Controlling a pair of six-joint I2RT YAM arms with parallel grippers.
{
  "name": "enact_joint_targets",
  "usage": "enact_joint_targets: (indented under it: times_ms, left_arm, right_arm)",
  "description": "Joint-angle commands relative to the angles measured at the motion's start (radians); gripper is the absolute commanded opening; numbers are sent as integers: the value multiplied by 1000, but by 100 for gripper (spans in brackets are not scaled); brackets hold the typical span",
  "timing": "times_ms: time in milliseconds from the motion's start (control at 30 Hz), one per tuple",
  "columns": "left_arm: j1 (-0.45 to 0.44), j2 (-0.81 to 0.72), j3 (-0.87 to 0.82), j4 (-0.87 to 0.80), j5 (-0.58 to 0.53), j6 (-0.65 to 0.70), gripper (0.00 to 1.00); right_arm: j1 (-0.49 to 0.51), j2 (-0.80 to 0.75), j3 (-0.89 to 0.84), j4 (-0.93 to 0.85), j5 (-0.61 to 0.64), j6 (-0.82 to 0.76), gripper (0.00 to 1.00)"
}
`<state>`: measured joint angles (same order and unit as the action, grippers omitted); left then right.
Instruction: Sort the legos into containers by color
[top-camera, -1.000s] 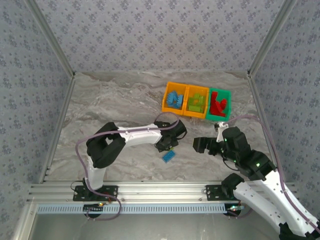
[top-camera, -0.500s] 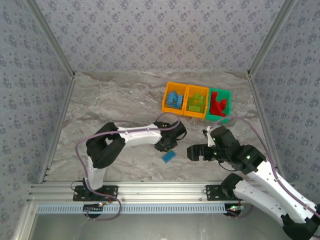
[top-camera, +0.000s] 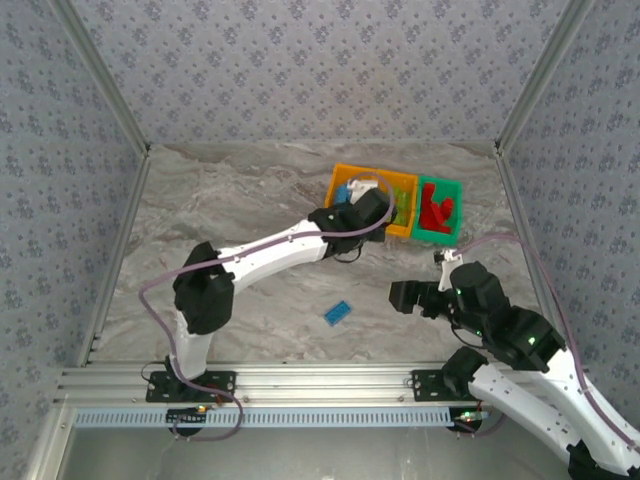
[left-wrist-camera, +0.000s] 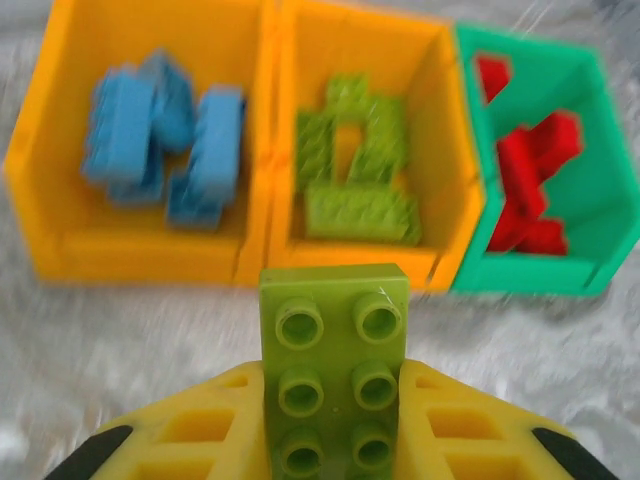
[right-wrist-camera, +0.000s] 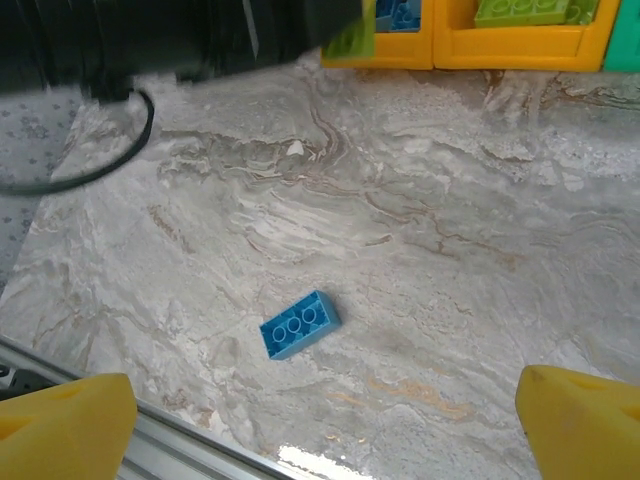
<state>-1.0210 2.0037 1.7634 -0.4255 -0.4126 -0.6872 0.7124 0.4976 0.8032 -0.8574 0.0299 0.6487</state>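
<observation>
since a second ago the left arm has swung up from beside the lone blue brick to the near side of the containers, while the right gripper has hardly shifted and the blue brick lies where it was on the table; the left gripper is clamped narrow on a lime green brick, studs up, just short of the middle orange bin holding green legos; the right gripper's jaws stand wide with nothing between them, above the table near the blue brick.
</observation>
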Motion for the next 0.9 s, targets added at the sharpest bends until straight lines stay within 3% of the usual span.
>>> enact_joint_targets:
  times_ms: [0,267,367,533,633,700,867]
  left_arm:
    - [24,144,106,91,-75,206,28]
    - [54,439,517,67,-26,279,34]
    - [56,536,701,-21,-30,284,43]
    - [54,554,814,-85,-3,288,49]
    - [50,481,751,-68,25,294,50]
    - [47,376,623,-26,48,284,49]
    - [39,-72,-55,387,102,278,49]
  right_arm:
    - [6,0,5,-6,14,48,100]
    - [9,-1,14,-35,1,55,100]
    - [10,-2,21,-53,2,51,100]
    - [11,-10,15,-71,1,55,100]
    - [10,-16,13,-75,3,57,100]
    - [11,-16,15,-82,5,57,100]
    - [14,-8,-10,-87,5,57,100]
